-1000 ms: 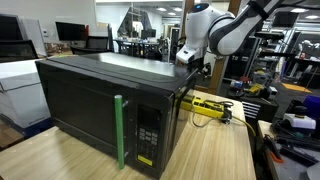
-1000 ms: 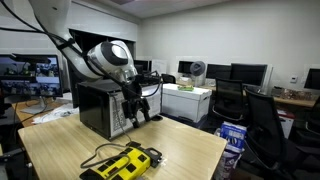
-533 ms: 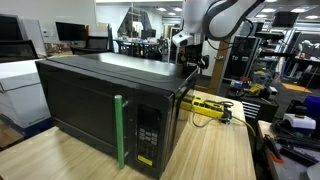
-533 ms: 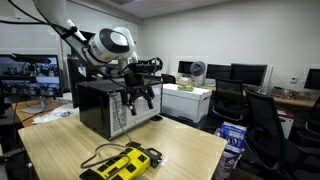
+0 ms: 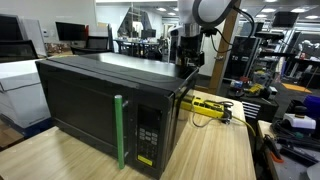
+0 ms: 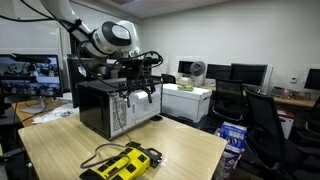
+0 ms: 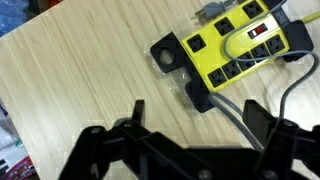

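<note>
A black microwave [image 5: 95, 95] with a green handle [image 5: 119, 130] stands on a wooden table [image 5: 215, 150]; it also shows in an exterior view [image 6: 100, 108]. My gripper [image 5: 186, 66] hangs in the air beside the microwave's far upper corner, fingers pointing down, also seen in an exterior view [image 6: 140, 97]. In the wrist view the gripper [image 7: 195, 112] is open and empty, with both black fingers spread wide over the tabletop. A yellow power strip [image 7: 245, 48] with a grey cable lies on the table below it, and shows in both exterior views [image 5: 208, 104] [image 6: 125, 162].
Office chairs [image 6: 265, 115], desks with monitors [image 6: 245, 74] and a white cabinet [image 6: 185, 100] stand beyond the table. A white storage box [image 5: 20, 85] sits beside the microwave. Cluttered shelves and tools [image 5: 290, 125] lie past the table edge.
The arm has lifted: the gripper rose from beside the microwave's side toward its top edge, staying open and empty. The microwave and power strip have not moved.
</note>
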